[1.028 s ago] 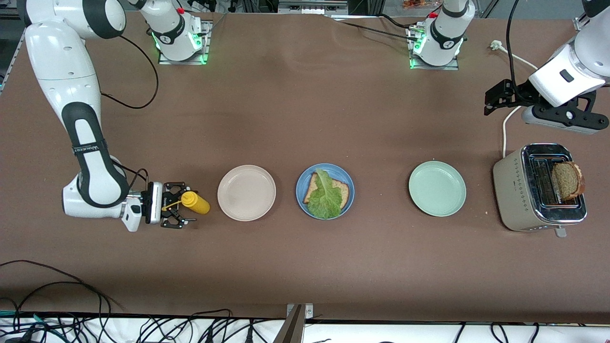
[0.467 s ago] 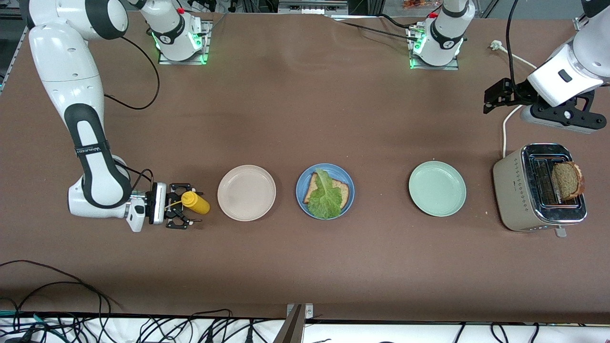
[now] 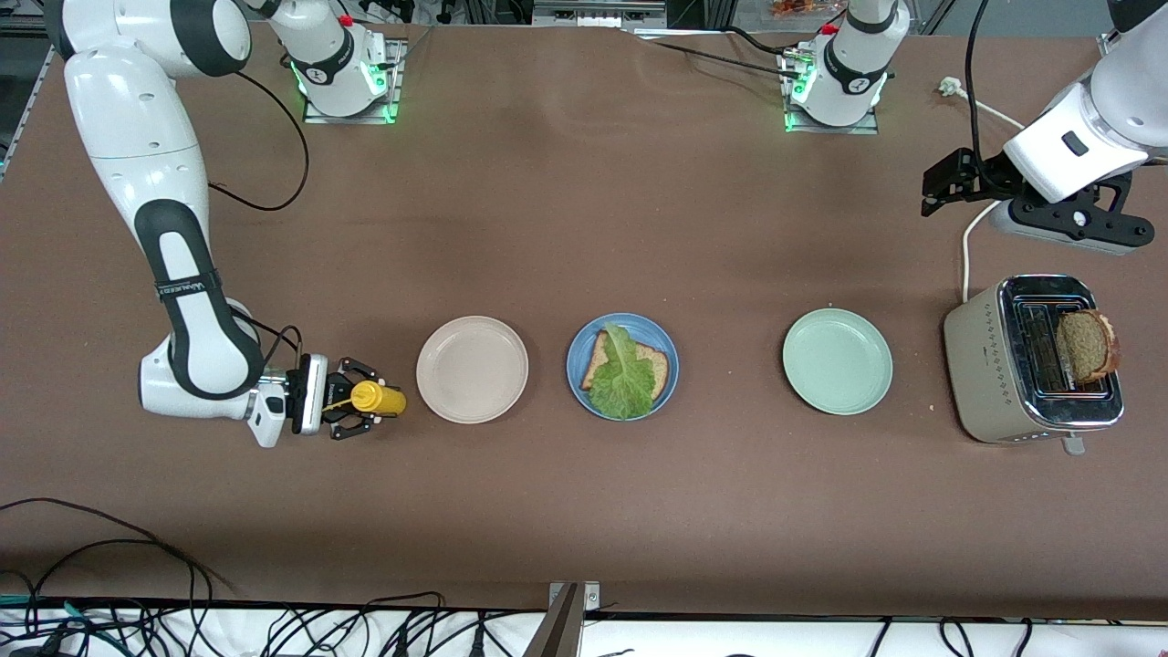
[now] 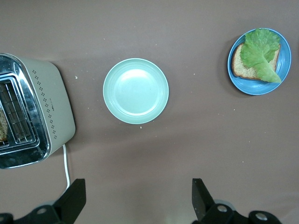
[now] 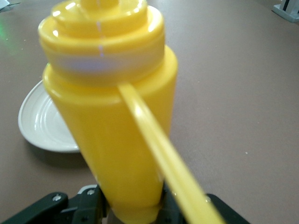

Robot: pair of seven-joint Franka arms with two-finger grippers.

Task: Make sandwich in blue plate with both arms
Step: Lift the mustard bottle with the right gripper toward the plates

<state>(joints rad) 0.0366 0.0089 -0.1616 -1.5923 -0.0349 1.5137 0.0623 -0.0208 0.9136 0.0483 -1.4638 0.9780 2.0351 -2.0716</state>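
Right gripper [image 3: 359,410] low, fingers clasping yellow bottle [image 3: 380,398].

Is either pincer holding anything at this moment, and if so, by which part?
The right pincer is closed around the yellow squeeze bottle low on its body, near the base. The left pincer is open and empty, near the toaster.

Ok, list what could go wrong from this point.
1. The right gripper has its jaws around the yellow squeeze bottle low on its body; it might tip when lifted.
2. The lettuce lies loose on the bread in the blue plate and could shift.
3. The toast leans out of the toaster; the left gripper may grab it awkwardly.
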